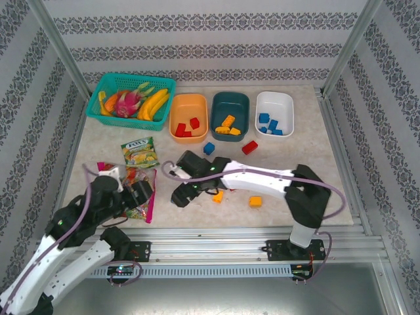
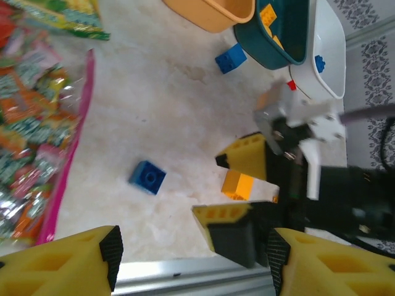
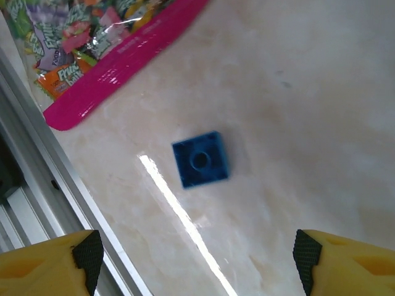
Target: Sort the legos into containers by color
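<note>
Blue lego [image 3: 200, 159] lies flat, hollow underside up, by the near edge of the table [image 3: 296, 92], just right of the candy bag [image 3: 123, 49]; my right gripper [image 3: 197, 262] hangs over it, fingers spread wide and empty; my left gripper [image 2: 194, 262] is parted too, holding nothing; I judge the brick light, rigid and slightly slick; best pinched squarely across two flat opposite sides, then carried far-right to the white container [image 1: 291, 115].

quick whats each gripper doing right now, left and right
left gripper: open, holding nothing
right gripper: open, holding nothing; a blue lego lies on the table ahead of its fingers, not gripped
</note>
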